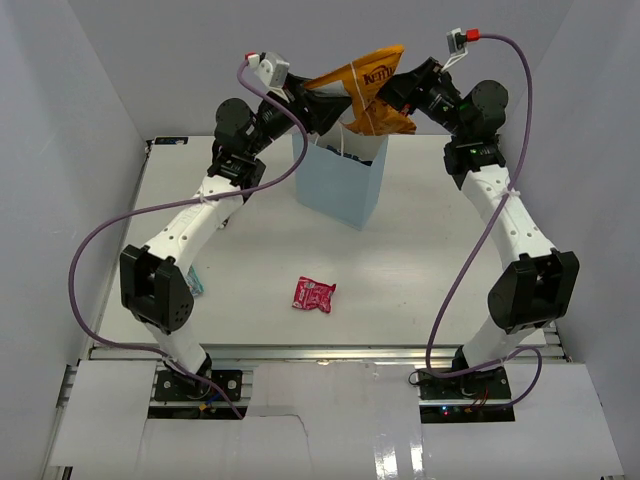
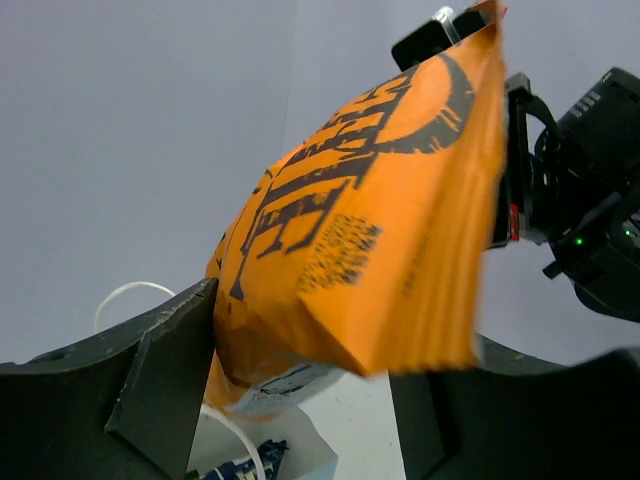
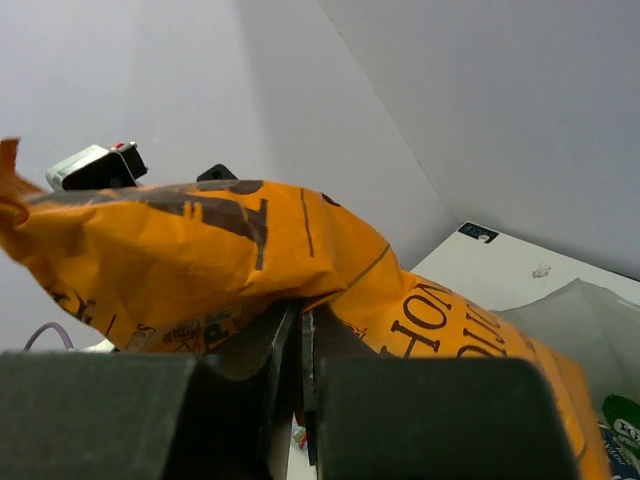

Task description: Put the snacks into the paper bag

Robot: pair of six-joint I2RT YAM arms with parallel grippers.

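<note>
Now right gripper (image 3: 300, 340) clamps orange chip bag (image 1: 366, 84) over paper bag (image 1: 340, 187); left gripper (image 1: 322, 101) unclear.

You have bright, even light over the paper bag (image 1: 335, 190), with only faint, soft shadows on the table (image 1: 420, 260) around it. Above it, the orange chip bag (image 2: 370, 230) looks slightly soft in both wrist views.
</note>
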